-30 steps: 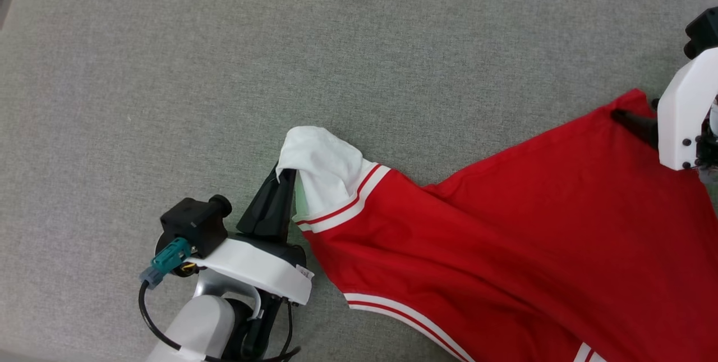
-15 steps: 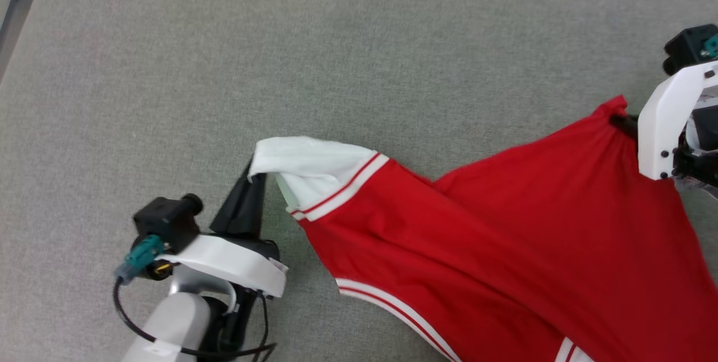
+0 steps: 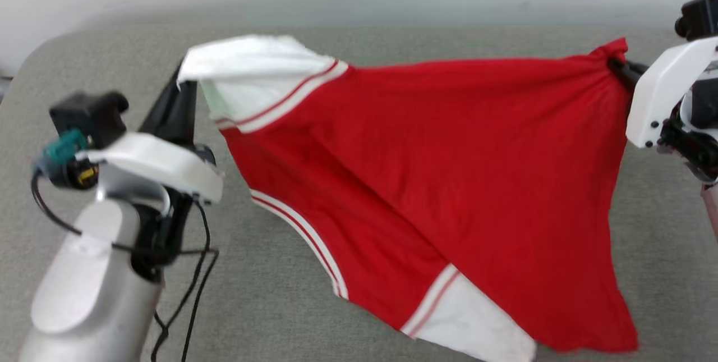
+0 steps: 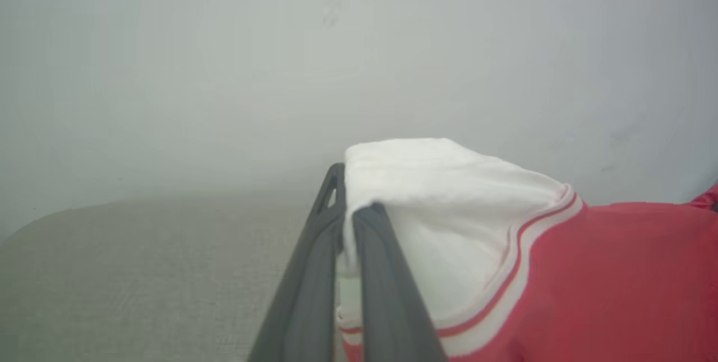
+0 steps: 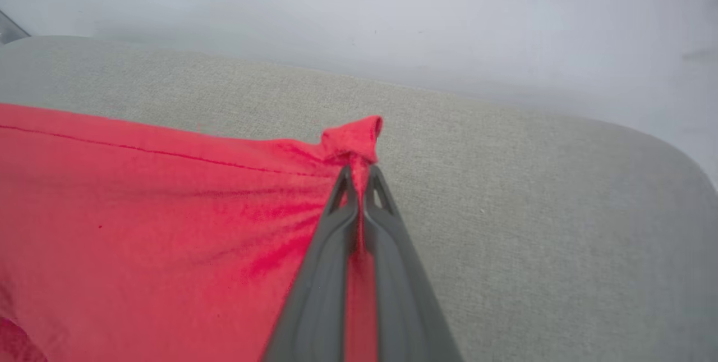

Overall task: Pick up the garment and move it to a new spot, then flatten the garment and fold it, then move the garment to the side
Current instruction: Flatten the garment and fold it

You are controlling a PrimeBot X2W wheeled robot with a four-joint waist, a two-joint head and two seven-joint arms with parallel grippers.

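Red garment (image 3: pixel 437 171), one, hangs between two tools: left tool (image 3: pixel 182 84) pinches its sleeve (image 3: pixel 252 67), right tool (image 3: pixel 615 63) a corner

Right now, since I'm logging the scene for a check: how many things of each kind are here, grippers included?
Garment: 1, the red jersey with white sleeves
Grippers: 2, the left gripper shut on a white sleeve and the right gripper shut on a red corner
Grey cloth-covered surface: 1
Total: 4

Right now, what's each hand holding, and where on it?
Left hand pinches the shirt by a white sleeve; right hand pinches a red corner.
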